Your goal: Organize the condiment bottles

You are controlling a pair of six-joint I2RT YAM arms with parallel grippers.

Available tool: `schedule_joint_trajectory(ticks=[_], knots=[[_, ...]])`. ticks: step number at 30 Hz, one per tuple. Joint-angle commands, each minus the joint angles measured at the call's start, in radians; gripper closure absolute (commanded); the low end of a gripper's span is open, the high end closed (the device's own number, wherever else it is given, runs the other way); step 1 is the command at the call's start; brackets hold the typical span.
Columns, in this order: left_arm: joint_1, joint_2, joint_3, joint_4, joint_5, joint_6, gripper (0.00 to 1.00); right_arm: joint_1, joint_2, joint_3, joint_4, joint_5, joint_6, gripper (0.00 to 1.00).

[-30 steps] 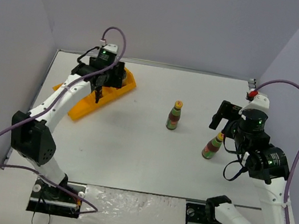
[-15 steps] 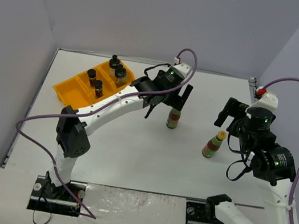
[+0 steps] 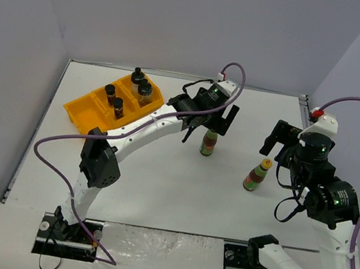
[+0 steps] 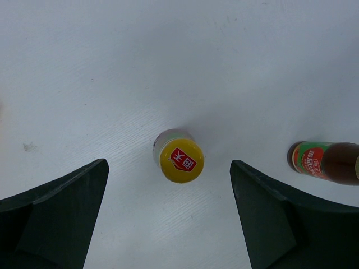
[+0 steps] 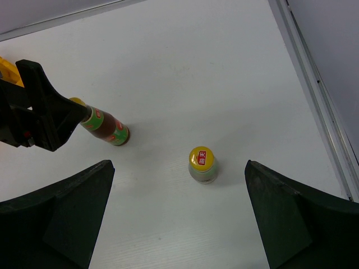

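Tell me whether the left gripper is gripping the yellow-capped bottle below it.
No: the left gripper stands wide open over the bottle, with bare table showing on both sides of it.

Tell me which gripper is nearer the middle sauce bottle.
Left. The left gripper hangs open directly above the middle bottle, which shows between its jaws in the wrist view. The right gripper is off to the right, above the other bottle.

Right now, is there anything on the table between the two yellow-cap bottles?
Nothing. The stretch of table from the centre bottle to the edge-side bottle is bare, seen best in the right wrist view.
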Motion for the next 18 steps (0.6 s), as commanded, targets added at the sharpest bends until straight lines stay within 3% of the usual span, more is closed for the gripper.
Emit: schedule_joint_trajectory(ticks=[1,18], knots=[[-0.003,0.003,0.064,0.031,0.005,0.0,0.13,-0.007,-0.008,0.019,0.022,0.024,-0.001,0.0],[0.001,0.069,-0.004,0.092,0.016,-0.021,0.13,-0.007,-0.009,-0.01,0.023,0.038,-0.017,0.0]])
